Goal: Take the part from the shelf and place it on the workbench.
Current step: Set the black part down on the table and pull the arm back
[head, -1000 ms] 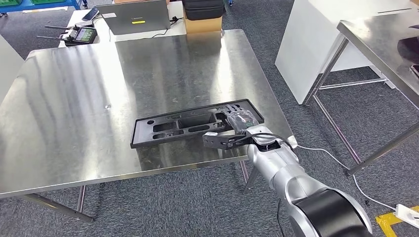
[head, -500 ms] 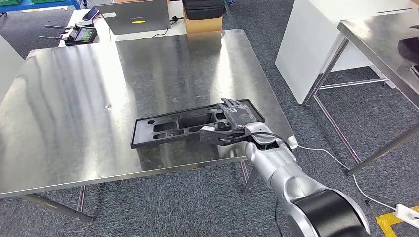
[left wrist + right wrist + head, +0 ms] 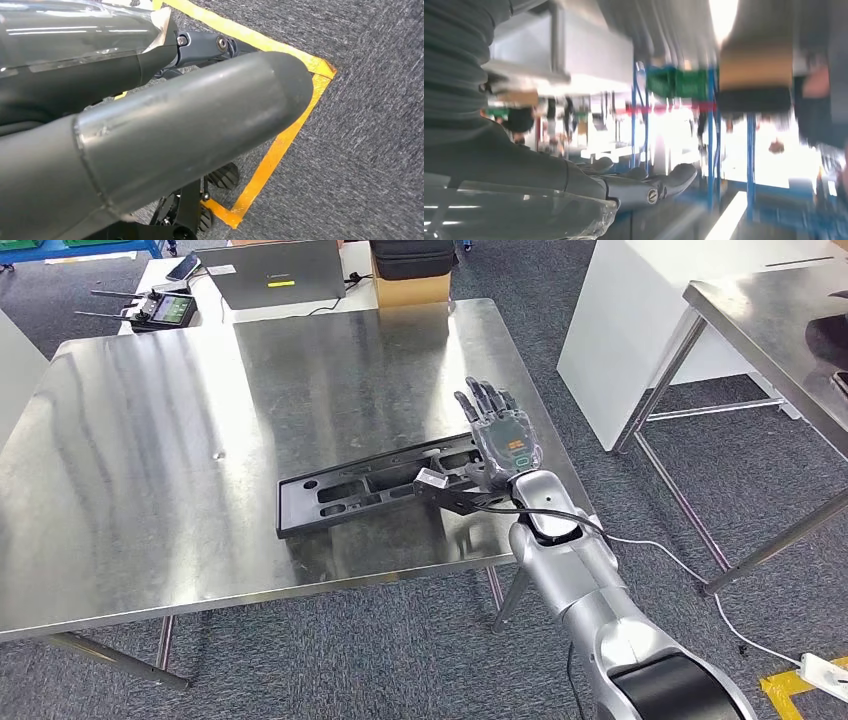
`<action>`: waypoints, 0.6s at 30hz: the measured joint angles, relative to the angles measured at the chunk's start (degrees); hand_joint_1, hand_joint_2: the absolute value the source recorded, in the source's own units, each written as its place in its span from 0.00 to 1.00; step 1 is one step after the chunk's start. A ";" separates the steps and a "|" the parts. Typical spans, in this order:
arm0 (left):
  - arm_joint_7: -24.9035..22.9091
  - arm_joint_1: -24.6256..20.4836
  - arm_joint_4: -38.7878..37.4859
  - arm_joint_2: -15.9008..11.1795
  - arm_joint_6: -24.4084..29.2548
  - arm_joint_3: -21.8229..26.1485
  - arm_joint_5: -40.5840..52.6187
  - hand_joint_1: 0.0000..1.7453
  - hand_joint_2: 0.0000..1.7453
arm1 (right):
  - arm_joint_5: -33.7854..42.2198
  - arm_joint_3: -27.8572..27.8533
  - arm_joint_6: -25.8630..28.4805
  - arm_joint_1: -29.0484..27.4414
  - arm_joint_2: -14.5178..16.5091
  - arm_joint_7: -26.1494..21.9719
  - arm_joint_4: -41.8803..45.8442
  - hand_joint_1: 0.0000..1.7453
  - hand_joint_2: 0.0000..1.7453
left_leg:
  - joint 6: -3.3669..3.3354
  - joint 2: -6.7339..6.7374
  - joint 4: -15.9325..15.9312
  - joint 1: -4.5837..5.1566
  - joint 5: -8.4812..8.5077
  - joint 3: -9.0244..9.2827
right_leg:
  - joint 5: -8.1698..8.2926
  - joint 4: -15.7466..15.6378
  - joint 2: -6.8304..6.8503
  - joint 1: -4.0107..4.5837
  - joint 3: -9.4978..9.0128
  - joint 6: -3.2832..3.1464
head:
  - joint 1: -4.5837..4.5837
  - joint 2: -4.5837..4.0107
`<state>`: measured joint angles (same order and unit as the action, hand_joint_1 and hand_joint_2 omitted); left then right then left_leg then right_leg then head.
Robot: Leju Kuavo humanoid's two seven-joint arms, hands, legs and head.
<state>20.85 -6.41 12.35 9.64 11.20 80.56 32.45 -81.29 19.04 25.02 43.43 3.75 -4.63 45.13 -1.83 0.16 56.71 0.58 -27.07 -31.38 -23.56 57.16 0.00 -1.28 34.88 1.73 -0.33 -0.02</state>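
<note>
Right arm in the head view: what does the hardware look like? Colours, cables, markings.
The right arm has rounded silver shells, with a glossy black section nearest the body. A thin black cable loops over the wrist. The right hand has dark grey fingers and a translucent smoky back cover showing a small orange marking. A flat black bracket with a pale tip sticks sideways from the wrist.
</note>
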 joint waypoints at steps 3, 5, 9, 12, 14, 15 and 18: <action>1.19 0.04 0.00 0.01 -0.19 0.00 -0.52 0.00 0.00 | 3.36 -0.31 8.36 -4.20 -0.75 -0.83 8.79 0.00 1.00 | -0.03 -0.04 0.00 0.00 -0.03 0.04 | -0.02 -0.03 0.01 0.00 0.03 0.02 | 0.01 0.00; 2.28 0.08 0.00 0.03 -0.46 0.00 -1.11 0.00 0.00 | 10.05 -1.03 12.48 -8.68 -1.04 -4.42 17.70 0.00 1.00 | -0.14 -0.08 -0.01 -0.01 -0.12 0.07 | -0.09 -0.08 0.03 0.01 0.03 0.12 | -0.01 0.00; 3.44 0.31 -0.01 0.17 -0.19 0.08 -2.40 0.00 0.00 | 26.57 -3.97 14.98 -19.45 0.01 -18.30 35.41 0.00 1.00 | -0.15 -0.10 -0.03 -0.04 -0.27 0.04 | -0.17 -0.11 0.04 0.01 -0.02 0.19 | 0.00 0.00; 3.86 0.33 -0.01 0.44 0.48 0.30 -2.98 0.00 0.00 | 30.59 -5.63 15.02 -25.75 1.43 -24.80 43.14 0.00 1.00 | -0.14 0.00 -0.04 -0.04 -0.29 0.01 | -0.17 -0.11 0.01 0.02 -0.01 0.19 | -0.01 0.00; 4.09 0.33 0.00 0.59 1.04 0.37 -3.29 0.00 0.00 | 33.89 -6.86 15.02 -28.98 2.75 -29.47 46.50 0.00 1.00 | -0.17 -0.01 -0.04 -0.02 -0.34 0.08 | -0.20 -0.12 0.01 0.05 0.01 0.23 | 0.00 0.00; 4.17 0.33 0.00 0.64 1.42 0.42 -3.45 0.00 0.00 | 36.59 -7.33 15.02 -30.43 3.38 -31.66 48.10 0.00 1.00 | -0.20 -0.02 -0.04 0.00 -0.37 0.12 | -0.24 -0.13 0.02 0.06 0.02 0.28 | 0.00 0.00; 4.22 0.38 0.00 0.78 2.29 0.80 -3.96 0.00 0.00 | 43.57 -7.80 15.02 -33.73 4.39 -34.69 52.27 0.00 1.00 | -0.26 -0.04 -0.04 0.08 -0.43 0.12 | -0.31 -0.14 0.02 0.06 -0.03 0.40 | 0.01 0.00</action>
<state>25.07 -6.04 12.35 10.42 13.49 81.37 28.48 -37.72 11.25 40.04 9.70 8.14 -39.32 97.40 -2.09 0.12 56.67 0.66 -27.50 -31.26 -23.87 57.02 0.01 -1.22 34.85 2.13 -0.33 -0.02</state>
